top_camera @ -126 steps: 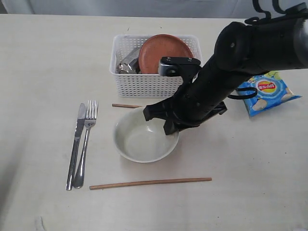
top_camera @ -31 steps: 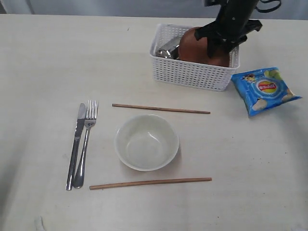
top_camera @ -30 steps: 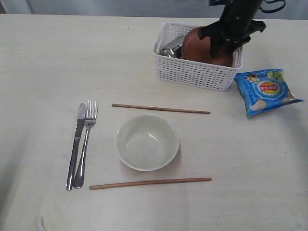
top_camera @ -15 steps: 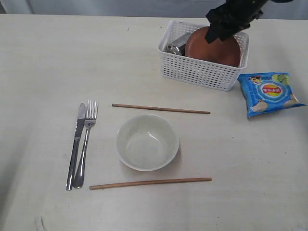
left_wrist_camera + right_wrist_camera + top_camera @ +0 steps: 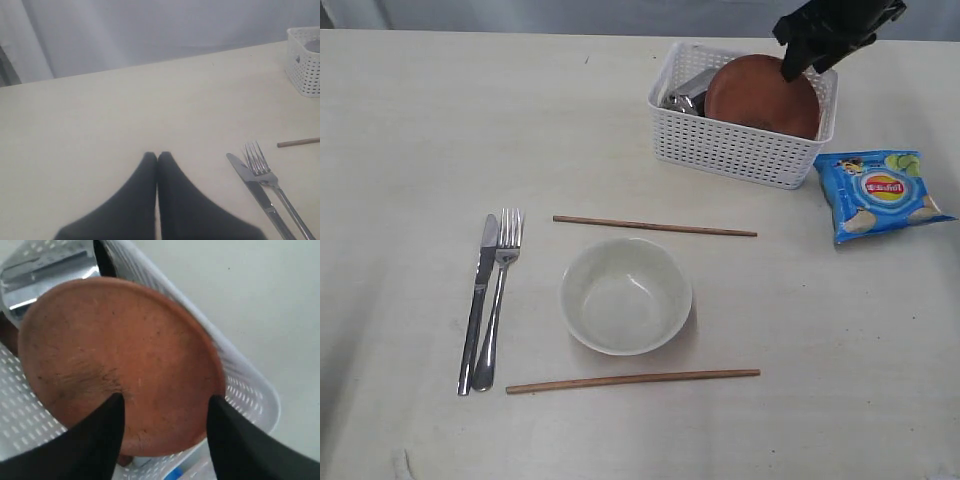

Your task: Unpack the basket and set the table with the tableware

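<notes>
The only print in sight is on the blue chip bag (image 5: 880,192), which lies on the table (image 5: 420,120) in the exterior view. On its front is a round yellow emblem (image 5: 883,186) crossed by a red banner, the kind of mark a snack brand uses. The lettering on that banner is too small and blurred to read. Pale pictures surround it – chips and something green – with no legible words. Neither wrist view shows any writing.
</notes>
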`<state>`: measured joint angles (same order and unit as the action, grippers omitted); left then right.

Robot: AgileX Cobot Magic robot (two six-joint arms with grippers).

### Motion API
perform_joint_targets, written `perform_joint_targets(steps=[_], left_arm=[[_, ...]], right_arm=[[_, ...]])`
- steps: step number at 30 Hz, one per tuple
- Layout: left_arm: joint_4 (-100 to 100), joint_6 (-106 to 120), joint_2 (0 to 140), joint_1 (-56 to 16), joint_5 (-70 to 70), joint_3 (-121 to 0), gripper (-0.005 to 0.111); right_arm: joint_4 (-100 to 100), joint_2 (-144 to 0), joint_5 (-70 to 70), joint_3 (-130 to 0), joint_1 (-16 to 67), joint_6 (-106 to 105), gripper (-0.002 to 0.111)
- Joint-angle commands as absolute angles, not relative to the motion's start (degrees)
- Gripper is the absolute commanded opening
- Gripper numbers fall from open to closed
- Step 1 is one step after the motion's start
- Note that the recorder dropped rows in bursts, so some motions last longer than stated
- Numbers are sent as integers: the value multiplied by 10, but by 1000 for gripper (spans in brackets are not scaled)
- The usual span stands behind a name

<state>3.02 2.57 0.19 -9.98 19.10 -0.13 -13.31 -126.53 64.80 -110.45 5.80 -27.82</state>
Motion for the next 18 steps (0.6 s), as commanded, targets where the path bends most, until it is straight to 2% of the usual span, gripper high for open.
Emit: perform_joint_targets(steps=[1, 18], left_arm=[[29, 25, 0, -98, 188, 0, 0], [29, 25, 0, -98, 188, 0, 0]], right_arm=[[-114, -1275, 641, -1107, 55, -267, 49], [-90, -1320, 598, -1107, 55, -243, 49]])
